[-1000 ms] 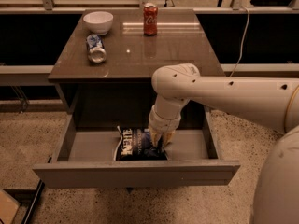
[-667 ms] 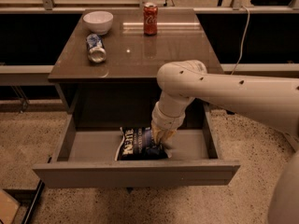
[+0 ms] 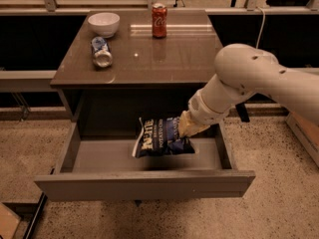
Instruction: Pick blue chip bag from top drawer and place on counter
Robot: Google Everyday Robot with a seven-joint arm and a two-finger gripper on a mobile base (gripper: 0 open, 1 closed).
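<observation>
Down inside the pulled-out top drawer (image 3: 144, 184) with the end effector (image 3: 185, 128), toward the drawer's right side wall. Clamped shut there on the blue chip bag (image 3: 158, 137), pinching the bag's right edge. Holding that bag out to the left of the end effector, tilted, white block lettering up toward the camera. Dark shadow on the drawer floor directly beneath, so carried clear of the floor rather than lying on it. Reaching in from the right on a thick white arm (image 3: 244, 76), elbow bulging above and to the right of the end effector, just past the right front corner of the worktop (image 3: 149, 59). Drawer front panel below the end effector and nearer the camera, well apart from the bag. Up and behind the end effector, that glossy brown worktop, front edge just above the bag. On it, far up and to the left of the end effector, a crushed blue-and-silver can (image 3: 101, 52) lying on its side, and beyond that a white bowl (image 3: 103, 24) at the back left. A little left of straight up from the end effector, near the back edge, a red can (image 3: 159, 20) standing upright. All three well apart from the bag. Speckled floor (image 3: 30, 148) on either side of the drawer.
</observation>
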